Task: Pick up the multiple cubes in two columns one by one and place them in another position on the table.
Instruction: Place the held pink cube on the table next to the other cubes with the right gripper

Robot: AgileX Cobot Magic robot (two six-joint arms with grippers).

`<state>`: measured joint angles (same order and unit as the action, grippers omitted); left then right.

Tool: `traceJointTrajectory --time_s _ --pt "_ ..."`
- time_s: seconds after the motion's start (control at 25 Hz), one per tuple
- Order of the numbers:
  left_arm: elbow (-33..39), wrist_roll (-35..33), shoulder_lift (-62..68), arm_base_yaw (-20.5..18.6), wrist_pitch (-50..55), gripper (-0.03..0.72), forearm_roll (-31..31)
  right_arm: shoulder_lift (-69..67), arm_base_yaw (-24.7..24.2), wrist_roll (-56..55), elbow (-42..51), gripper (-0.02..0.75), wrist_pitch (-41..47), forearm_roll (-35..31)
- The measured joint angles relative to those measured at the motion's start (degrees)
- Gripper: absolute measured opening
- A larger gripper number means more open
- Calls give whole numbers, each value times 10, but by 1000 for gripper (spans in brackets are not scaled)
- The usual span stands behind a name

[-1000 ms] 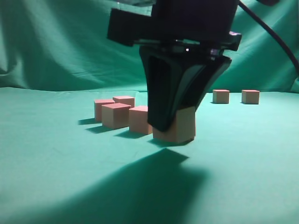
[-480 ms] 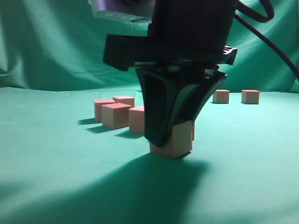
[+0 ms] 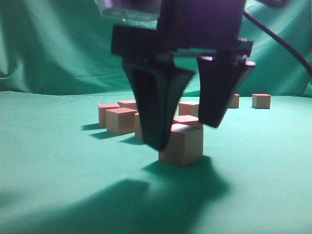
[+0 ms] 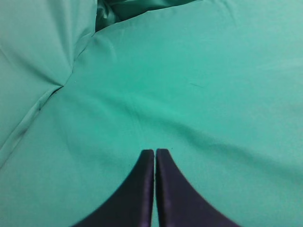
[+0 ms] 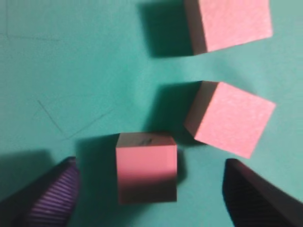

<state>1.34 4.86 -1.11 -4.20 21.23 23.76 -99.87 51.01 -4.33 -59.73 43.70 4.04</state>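
Your right gripper (image 3: pixel 187 129) has just let go: a sec ago it was pinching the front cube (image 3: pixel 181 144), now the fingers (image 3: pixel 156 105) are spread wide w/ clear gaps either side. In the right wrist view the released cube (image 5: pixel 147 168) sits on the table (image 5: pixel 57 71) between the fingertips, touching neither, a bit nearer the left pad. Two more cubes (image 5: pixel 231 118) lie just beyond the fingertips, toward the right one. So this placement looks done; my read is the next step is lift clear & go for another block. Two cubes (image 3: pixel 261 100) sit well apart at the back, beyond the right finger, prob. still to fetch.

Left gripper (image 4: pixel 155 153): fingers pressed together, nothing btwn them, only green cloth below.

Brands/labels/writing: none readable. Cube faces plain, apart from a faint dark scuff on the released one's far edge.
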Motion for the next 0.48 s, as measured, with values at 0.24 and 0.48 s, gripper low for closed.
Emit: traceJointTrajectory --time_s 0.24,0.48 --pt "0 0 0 0 0 0 0 0 0 0 -125 577 169 0" --pt "0 0 0 0 0 0 0 0 0 17 -251 577 261 31"
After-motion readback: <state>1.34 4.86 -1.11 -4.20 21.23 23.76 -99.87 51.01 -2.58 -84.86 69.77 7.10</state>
